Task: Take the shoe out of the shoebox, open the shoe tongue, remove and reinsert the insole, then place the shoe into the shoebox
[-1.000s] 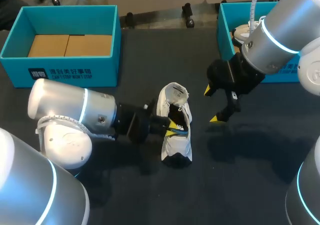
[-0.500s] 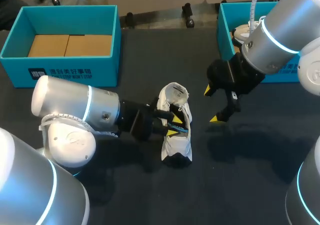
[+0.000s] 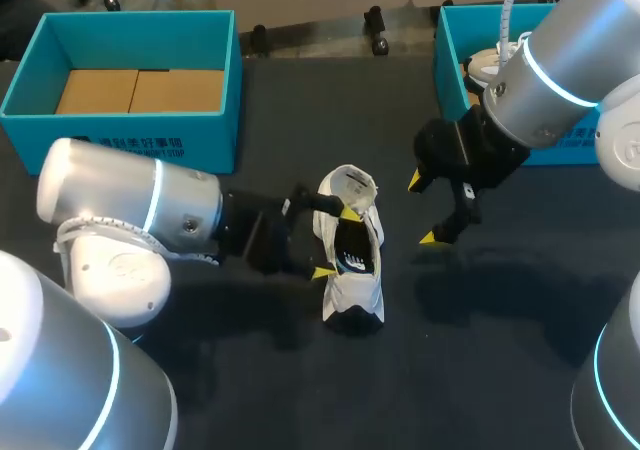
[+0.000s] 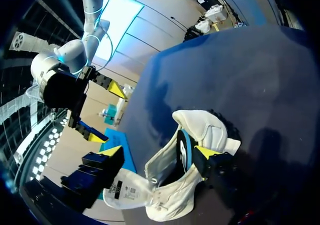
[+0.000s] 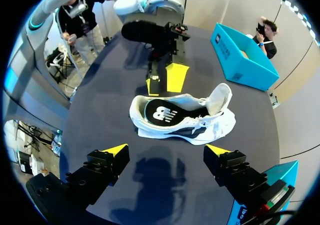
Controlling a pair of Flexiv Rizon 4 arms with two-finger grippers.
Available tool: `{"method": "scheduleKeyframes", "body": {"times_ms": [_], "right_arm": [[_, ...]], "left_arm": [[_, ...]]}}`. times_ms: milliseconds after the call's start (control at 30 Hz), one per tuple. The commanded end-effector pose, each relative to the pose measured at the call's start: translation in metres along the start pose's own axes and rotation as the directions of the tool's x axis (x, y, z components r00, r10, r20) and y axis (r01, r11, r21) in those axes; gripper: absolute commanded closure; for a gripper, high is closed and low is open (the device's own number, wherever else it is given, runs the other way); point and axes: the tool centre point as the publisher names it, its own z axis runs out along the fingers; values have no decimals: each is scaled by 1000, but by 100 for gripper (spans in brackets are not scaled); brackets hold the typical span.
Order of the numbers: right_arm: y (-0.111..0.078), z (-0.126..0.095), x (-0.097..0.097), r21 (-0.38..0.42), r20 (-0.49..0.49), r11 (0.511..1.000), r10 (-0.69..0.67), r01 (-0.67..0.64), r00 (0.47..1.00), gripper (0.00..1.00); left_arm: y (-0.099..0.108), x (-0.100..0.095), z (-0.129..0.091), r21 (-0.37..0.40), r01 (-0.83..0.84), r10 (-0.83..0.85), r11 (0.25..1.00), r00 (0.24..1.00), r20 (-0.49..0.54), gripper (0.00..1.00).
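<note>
A white shoe lies on the dark table, its tongue pulled up at the far end. A dark insole with a white logo sits inside it. My left gripper is open along the shoe's left side and holds nothing. In the left wrist view the shoe lies partly between the spread fingers of the left gripper. My right gripper hangs open to the right of the shoe, apart from it. In its own view the right gripper faces the shoe and insole, with the left gripper beyond them.
A teal shoebox with a cardboard floor stands at the back left. A second teal shoebox at the back right holds another white shoe, partly hidden by my right arm. Bare dark table surrounds the shoe.
My left gripper opened and rose a little at the shoe's opening, leaving the insole lying inside. The right arm has not moved.
</note>
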Motion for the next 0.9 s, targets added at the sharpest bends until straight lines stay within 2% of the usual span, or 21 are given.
{"method": "scheduleKeyframes", "body": {"times_ms": [33, 100, 133, 167, 467, 533, 600, 800, 900], "right_arm": [[0, 1, 1, 3, 3, 1000, 1, -1, 1000, 0], [0, 1, 1, 3, 3, 1000, 1, -1, 1000, 0], [0, 1, 1, 3, 3, 1000, 1, -1, 1000, 0], [0, 1, 1, 3, 3, 1000, 1, -1, 1000, 0], [0, 1, 1, 3, 3, 1000, 1, -1, 1000, 0], [0, 1, 1, 3, 3, 1000, 1, -1, 1000, 0], [0, 1, 1, 3, 3, 1000, 1, -1, 1000, 0], [0, 1, 1, 3, 3, 1000, 1, -1, 1000, 0], [0, 1, 1, 3, 3, 1000, 1, -1, 1000, 0]], "left_arm": [[0, -2, -5, -2, -9, 9, 1000, 1000, -16, 51], [0, -3, -5, -3, -21, 21, 1000, 999, -25, 67], [0, -4, -5, 1, -33, 33, 999, 999, -35, 87], [0, -4, -5, 2, -43, 43, 999, 998, -46, 100], [6, -4, -9, 10, -114, 115, 993, 986, -121, 100], [5, -2, -10, 67, -143, 154, 988, 968, -201, 100], [5, 1, -11, 92, -159, 178, 983, 948, -263, 100], [10, 1, -13, 129, -198, 234, 972, 889, -394, 100], [10, -1, -13, 144, -224, 265, 964, 865, -427, 100]]}}
